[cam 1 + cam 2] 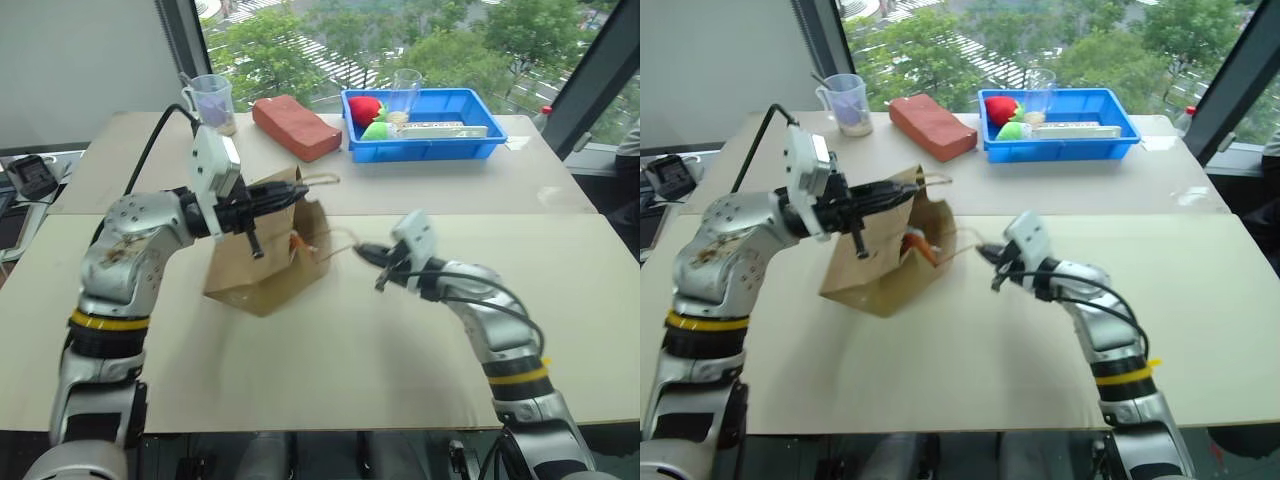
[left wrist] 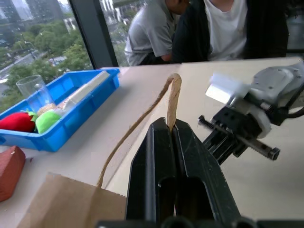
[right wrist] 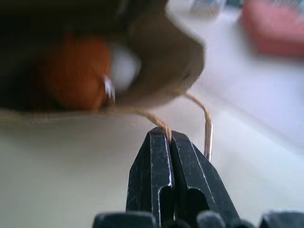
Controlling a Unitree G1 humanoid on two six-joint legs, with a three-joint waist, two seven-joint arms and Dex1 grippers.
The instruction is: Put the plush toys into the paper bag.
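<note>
The brown paper bag (image 1: 262, 270) lies tilted on the table with its mouth turned toward my right arm. Inside the mouth I see plush, an orange-brown part (image 3: 76, 71) next to a white patch (image 3: 124, 66); a sliver of it shows in the head view (image 1: 296, 243). I cannot tell the plush toys apart in there. My left gripper (image 1: 298, 196) is shut on the bag's upper cord handle (image 2: 173, 95) and holds that edge up. My right gripper (image 1: 362, 251) is shut on the other cord handle (image 3: 159, 122), just outside the mouth.
At the back stands a blue tray (image 1: 425, 152) with red and green soft items and a clear cup. A reddish-brown block (image 1: 295, 127) and a plastic measuring cup (image 1: 212, 100) stand to its left. People sit beyond the table's end (image 2: 209, 28).
</note>
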